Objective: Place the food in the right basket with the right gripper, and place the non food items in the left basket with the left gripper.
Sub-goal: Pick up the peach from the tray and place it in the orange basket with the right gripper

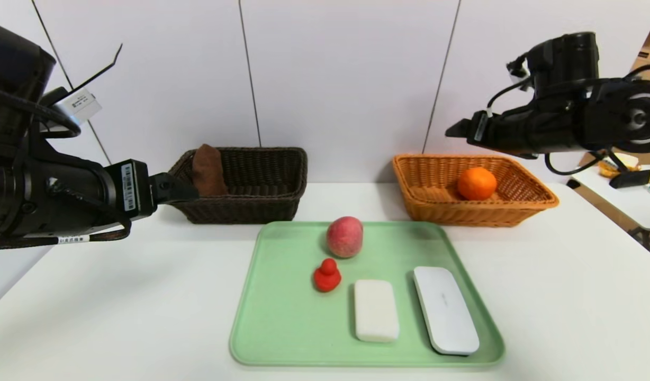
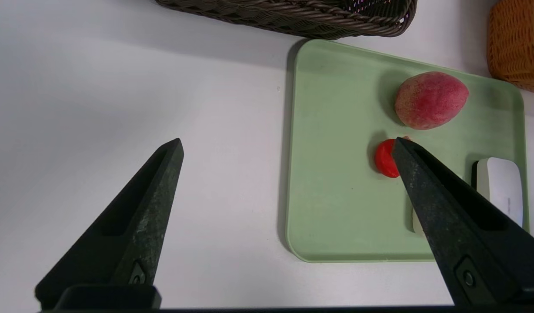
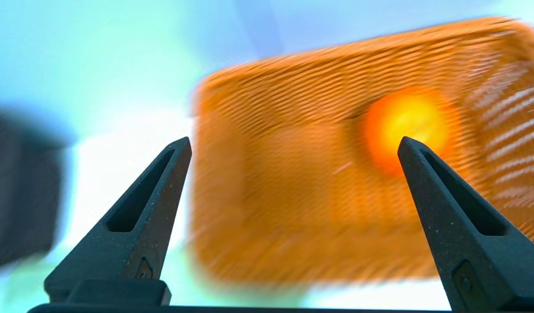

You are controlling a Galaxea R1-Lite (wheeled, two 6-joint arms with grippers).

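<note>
1. On the green tray (image 1: 282, 338) you have four items left: the peach (image 1: 344, 236) at 12 o'clock, the red toy (image 1: 326, 275) just below it, the white block (image 1: 376, 309) and the white case (image 1: 445, 309) toward 4 o'clock.
2. Done so far, by the look of it: an orange (image 1: 477, 183) lies in the right basket (image 1: 526, 209), and a brown item (image 1: 208, 170) in the left basket (image 1: 282, 203).
3. Your left gripper (image 2: 286, 145) hangs wide open and empty over the table at the tray's 9 o'clock.
4. Your right gripper (image 3: 293, 143) is spread open, empty, above the right basket.
5. Nothing blocks the peach; the red toy sits close beside it, so mind that.
</note>
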